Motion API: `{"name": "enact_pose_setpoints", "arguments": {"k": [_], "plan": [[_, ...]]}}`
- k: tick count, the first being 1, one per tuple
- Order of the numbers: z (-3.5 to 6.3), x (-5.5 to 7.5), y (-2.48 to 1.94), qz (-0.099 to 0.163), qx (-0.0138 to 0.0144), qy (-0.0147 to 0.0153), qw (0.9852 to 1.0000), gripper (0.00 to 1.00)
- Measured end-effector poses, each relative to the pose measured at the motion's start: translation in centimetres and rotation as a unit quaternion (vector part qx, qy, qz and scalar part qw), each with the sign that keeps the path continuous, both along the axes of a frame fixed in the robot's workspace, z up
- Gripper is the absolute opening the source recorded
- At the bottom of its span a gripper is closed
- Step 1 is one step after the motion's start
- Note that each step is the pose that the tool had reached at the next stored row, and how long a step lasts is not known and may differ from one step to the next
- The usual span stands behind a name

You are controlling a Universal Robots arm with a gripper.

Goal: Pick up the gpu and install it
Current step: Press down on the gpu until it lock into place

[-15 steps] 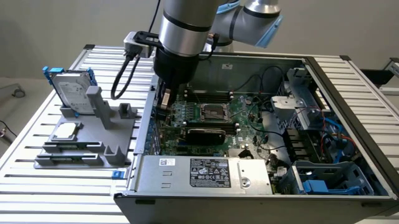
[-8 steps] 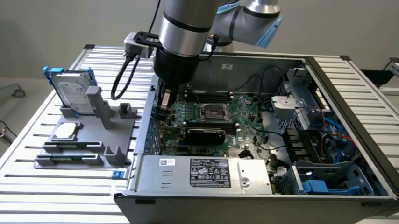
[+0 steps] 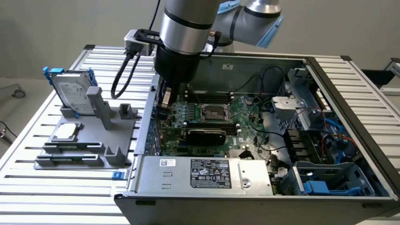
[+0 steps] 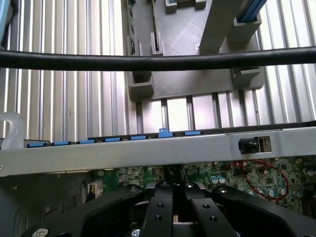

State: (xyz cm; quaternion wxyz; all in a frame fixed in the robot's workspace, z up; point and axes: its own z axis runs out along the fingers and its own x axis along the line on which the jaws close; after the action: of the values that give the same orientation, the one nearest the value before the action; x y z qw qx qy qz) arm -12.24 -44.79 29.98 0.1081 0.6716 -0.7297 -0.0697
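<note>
The gripper [image 4: 173, 195], fingers pressed together and holding nothing, hangs inside the computer case [image 3: 206, 180] above the motherboard [image 3: 216, 115], beside the seated gpu [image 3: 206, 136].

The power supply [image 3: 206, 174] at the front of the computer case [image 3: 350, 84] carries a black label [image 3: 211, 172] with white print and small marks, but the words cannot be read. A small white sticker [image 3: 166, 162] beside it is also too small to read. The hard drive [image 3: 73, 91] on the grey holder [image 3: 81, 140] has a white label with unreadable print.
</note>
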Motion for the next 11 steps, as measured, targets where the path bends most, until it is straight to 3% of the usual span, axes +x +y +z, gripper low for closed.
{"name": "enact_pose_setpoints", "arguments": {"k": [7, 9, 11], "plan": [[0.38, 0.8, 0.0, 0.0, -0.0001, -0.0004, 1.0, 0.11], [0.38, 1.0, 0.0, 0.001, 0.0, -0.003, 1.0, 0.11], [0.37, 1.1, 0.0, 0.001, 0.0001, -0.0091, 1.0, 0.11]]}}
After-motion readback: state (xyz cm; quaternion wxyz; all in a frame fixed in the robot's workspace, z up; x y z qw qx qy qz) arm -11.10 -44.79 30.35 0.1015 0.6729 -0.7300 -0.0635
